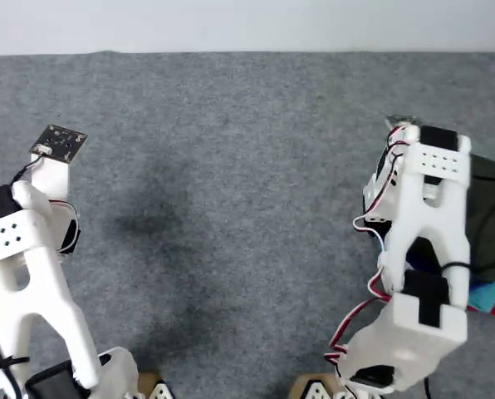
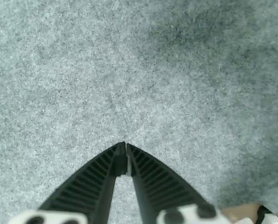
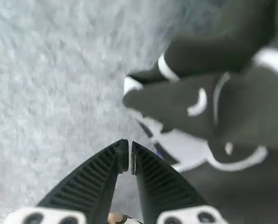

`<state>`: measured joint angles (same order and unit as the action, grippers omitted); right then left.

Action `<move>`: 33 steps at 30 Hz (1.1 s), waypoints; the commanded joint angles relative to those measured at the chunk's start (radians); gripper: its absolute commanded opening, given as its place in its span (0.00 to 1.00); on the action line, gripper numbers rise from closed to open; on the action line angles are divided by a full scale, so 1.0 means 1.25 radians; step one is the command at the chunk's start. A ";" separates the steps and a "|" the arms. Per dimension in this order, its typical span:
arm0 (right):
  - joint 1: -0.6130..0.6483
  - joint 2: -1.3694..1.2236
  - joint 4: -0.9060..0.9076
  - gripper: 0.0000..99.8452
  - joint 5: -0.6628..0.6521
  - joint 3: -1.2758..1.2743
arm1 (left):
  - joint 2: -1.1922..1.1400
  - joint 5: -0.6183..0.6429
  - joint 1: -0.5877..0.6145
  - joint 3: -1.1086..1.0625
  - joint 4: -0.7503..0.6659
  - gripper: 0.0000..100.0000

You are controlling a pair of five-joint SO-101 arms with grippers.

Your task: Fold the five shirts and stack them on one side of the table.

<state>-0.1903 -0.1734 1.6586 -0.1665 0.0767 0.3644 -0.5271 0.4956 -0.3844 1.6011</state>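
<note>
- Just ahead of right gripper (image 3: pixel 129 161), off to 1 side: shirt stack (image 3: pixel 223 107), dark on top, not gripped.
- Jaws of right gripper pressed together, holding nothing.
- Over grey table (image 2: pixel 129 60), left gripper (image 2: pixel 125 156) also closed, empty, well apart from shirt stack; right arm nearer.

High camera looking down over table (image 1: pixel 231 150), wrist cameras close above same surface

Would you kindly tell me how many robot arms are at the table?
2: the left arm at the left side, the right arm at the right side, above the shirt stack.
</note>
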 commanded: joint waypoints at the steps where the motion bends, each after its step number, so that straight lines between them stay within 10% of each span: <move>1: -0.057 0.105 0.006 0.01 0.001 0.095 | 0.000 0.001 -0.002 0.026 0.005 0.01; 24: -0.458 0.144 -0.102 0.01 -0.329 -0.156 | 0.000 0.001 -0.002 0.026 0.007 0.01; 33: -0.347 0.201 -0.114 0.01 -0.336 -0.010 | 0.000 0.001 -0.002 0.026 0.009 0.01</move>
<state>-0.6889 0.0138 1.5374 -0.5792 -0.0414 0.3644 -0.5271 0.4956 -0.3844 1.6011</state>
